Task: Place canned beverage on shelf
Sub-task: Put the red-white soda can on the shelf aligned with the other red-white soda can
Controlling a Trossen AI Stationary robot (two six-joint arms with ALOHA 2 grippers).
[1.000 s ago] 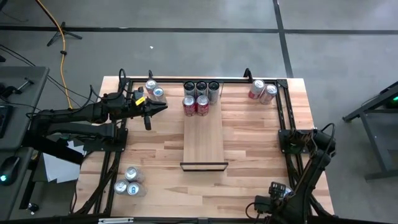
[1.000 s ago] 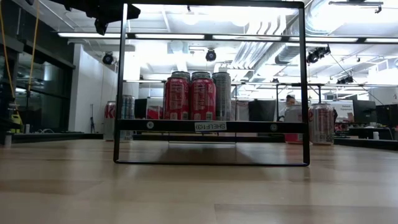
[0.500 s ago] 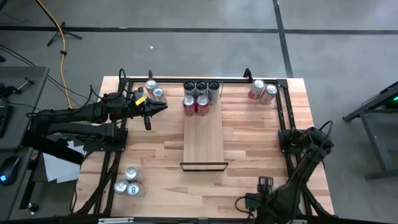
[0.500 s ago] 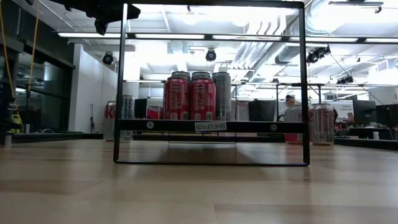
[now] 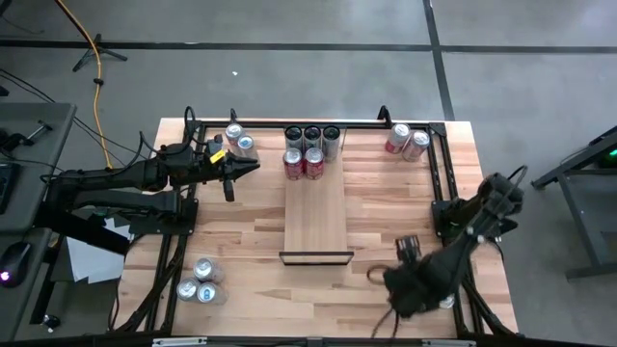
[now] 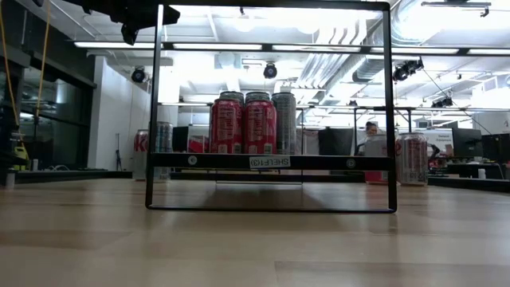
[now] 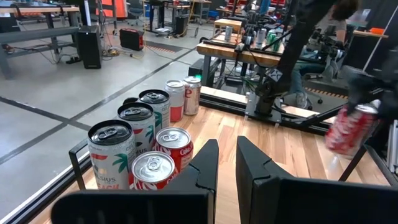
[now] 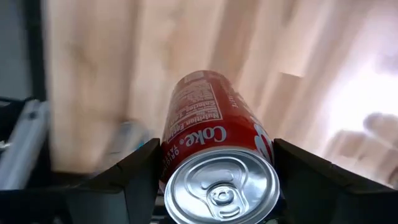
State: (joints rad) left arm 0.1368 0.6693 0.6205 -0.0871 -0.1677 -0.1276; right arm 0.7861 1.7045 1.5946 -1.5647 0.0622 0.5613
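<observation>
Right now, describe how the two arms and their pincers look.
Both arms are dark, nearly black, jointed links with black cables looped at the joints. The left pincer tapers to a narrow point, with a small yellow tag behind it. The right pincer has broad, flat matte-black fingers.

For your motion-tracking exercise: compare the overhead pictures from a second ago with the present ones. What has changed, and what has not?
The right gripper, shut on a red Coke can, has swung from the table's near right corner up and inward, toward the near end of the shelf. The left gripper, shut and empty, stayed beside the far left cans; the five cans on the shelf did not move.
</observation>
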